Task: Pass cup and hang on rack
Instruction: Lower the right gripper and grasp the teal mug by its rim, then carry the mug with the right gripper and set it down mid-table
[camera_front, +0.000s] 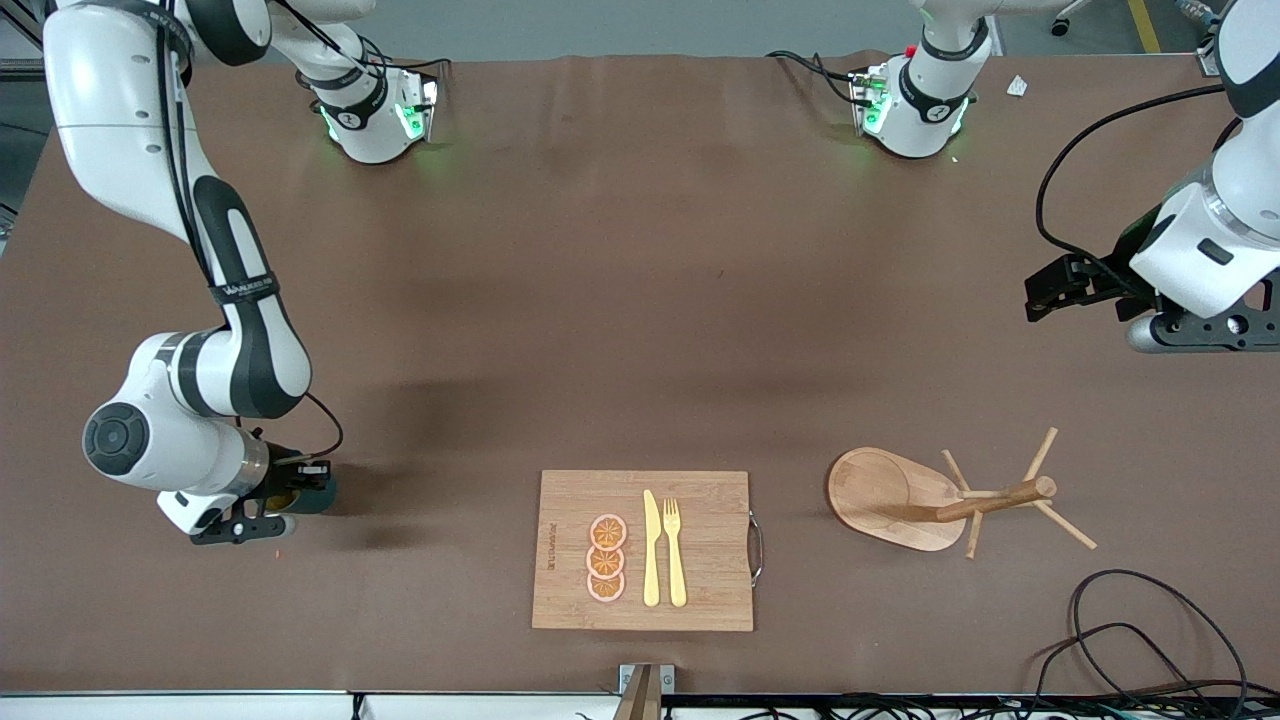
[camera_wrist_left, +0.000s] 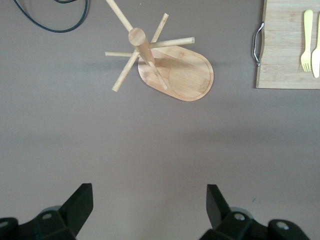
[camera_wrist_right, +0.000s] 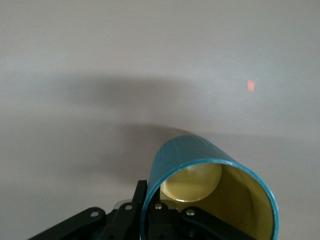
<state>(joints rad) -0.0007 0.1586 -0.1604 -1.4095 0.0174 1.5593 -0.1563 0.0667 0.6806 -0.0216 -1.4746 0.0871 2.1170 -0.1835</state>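
Observation:
The cup (camera_front: 316, 492), dark teal with a mustard-yellow inside, is low at the table toward the right arm's end. My right gripper (camera_front: 272, 502) is shut on it. In the right wrist view the cup (camera_wrist_right: 199, 154) fills the lower part, with one finger of my right gripper (camera_wrist_right: 150, 198) outside the rim and one inside. The wooden rack (camera_front: 884, 496) stands toward the left arm's end, its post and pegs leaning toward the camera. My left gripper (camera_front: 1048, 296) waits in the air, open and holding nothing, and the rack (camera_wrist_left: 176, 73) shows ahead of my left gripper (camera_wrist_left: 150, 199).
A wooden cutting board (camera_front: 700, 595) with a metal handle lies between the cup and the rack. On it are three orange slices (camera_front: 606, 559), a yellow knife (camera_front: 651, 548) and a yellow fork (camera_front: 674, 550). Black cables (camera_front: 1130, 625) loop near the rack at the table's front edge.

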